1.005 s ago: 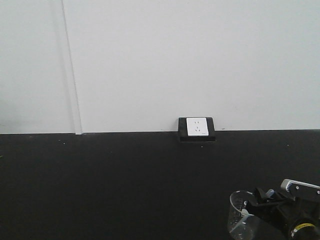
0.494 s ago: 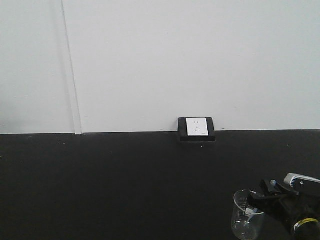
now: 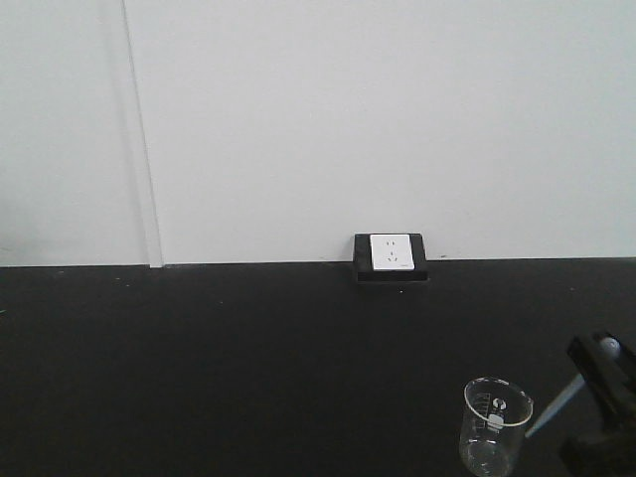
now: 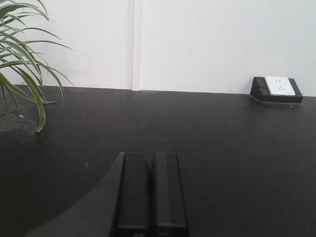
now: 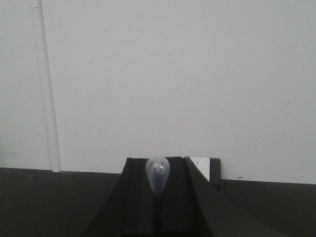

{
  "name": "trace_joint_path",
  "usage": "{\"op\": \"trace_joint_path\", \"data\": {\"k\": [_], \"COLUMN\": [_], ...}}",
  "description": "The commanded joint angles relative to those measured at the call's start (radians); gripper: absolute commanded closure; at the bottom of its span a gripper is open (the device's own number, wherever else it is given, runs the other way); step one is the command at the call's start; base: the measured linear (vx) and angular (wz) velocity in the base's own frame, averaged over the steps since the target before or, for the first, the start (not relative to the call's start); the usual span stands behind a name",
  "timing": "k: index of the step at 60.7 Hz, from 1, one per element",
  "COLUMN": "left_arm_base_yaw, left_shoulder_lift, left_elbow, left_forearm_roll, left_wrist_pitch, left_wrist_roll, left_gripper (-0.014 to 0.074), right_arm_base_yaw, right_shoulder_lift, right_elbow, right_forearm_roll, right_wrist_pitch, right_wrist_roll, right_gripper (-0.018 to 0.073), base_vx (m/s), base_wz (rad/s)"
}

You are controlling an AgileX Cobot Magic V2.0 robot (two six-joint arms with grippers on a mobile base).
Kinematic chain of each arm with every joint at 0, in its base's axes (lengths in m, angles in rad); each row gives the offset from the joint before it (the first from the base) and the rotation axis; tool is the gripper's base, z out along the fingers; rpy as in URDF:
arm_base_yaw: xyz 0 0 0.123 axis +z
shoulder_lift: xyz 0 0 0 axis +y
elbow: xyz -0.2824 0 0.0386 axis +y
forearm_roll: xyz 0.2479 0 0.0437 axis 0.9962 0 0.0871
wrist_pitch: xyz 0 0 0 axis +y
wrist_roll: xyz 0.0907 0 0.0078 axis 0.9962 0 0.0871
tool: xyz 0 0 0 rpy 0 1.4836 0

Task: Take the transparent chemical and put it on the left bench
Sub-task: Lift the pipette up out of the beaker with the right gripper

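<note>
Matte black throughout. Left end effector (image 4: 149, 158): two flat, elongated slabs, softly rounded at the tips, thin seam between. Right end effector (image 5: 158, 162): similar black slabs flanked by sloping shoulders, probably plastic, though dimly lit.

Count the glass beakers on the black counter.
1. The beaker stands front right on the counter, left of the dropper in the right gripper. Others may sit off-frame.

Setting: a laboratory, by the look of it. A matte black desk (image 3: 248, 368) runs along a plain white wall (image 3: 348, 119). A white socket (image 3: 391, 252) in black housing sits at the desk's back edge. A clear glass beaker (image 3: 494, 425) with printed graduation marks stands upright. A translucent plastic dropper (image 3: 554, 407) is just beside it. Long green plant leaves (image 4: 19, 74) show in the left wrist view.
</note>
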Motion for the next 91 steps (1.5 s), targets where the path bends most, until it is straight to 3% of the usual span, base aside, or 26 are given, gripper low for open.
{"op": "trace_joint_path", "data": {"k": [1,11,29,91], "left_arm_base_yaw": [-0.002,-0.002,-0.002,-0.002], "left_shoulder_lift": [-0.019,-0.019,-0.019,-0.019], "left_elbow": [0.016,0.016,0.016,0.016], "left_forearm_roll": [-0.001,-0.001,-0.001,-0.001], "left_wrist_pitch": [-0.078,-0.078,-0.078,-0.078], "left_wrist_roll": [-0.008,-0.008,-0.008,-0.008], "left_gripper": [0.0600,0.0600,0.0600,0.0600], "right_arm_base_yaw": [0.001,0.001,0.001,0.001], "right_shoulder_lift": [-0.137,-0.331,-0.504,-0.512], "right_elbow": [0.047,0.136,0.234,0.287], "right_forearm_roll": [-0.001,-0.003,0.001,0.001], "right_wrist_pitch": [0.030,0.178,0.190,0.214], "right_wrist_roll": [-0.009,-0.008,-0.008,-0.008], "right_gripper": [0.0562,0.0562,0.0562,0.0562], "base_vx": [0.00,0.00,0.00,0.00], "base_wz": [0.00,0.00,0.00,0.00]}}
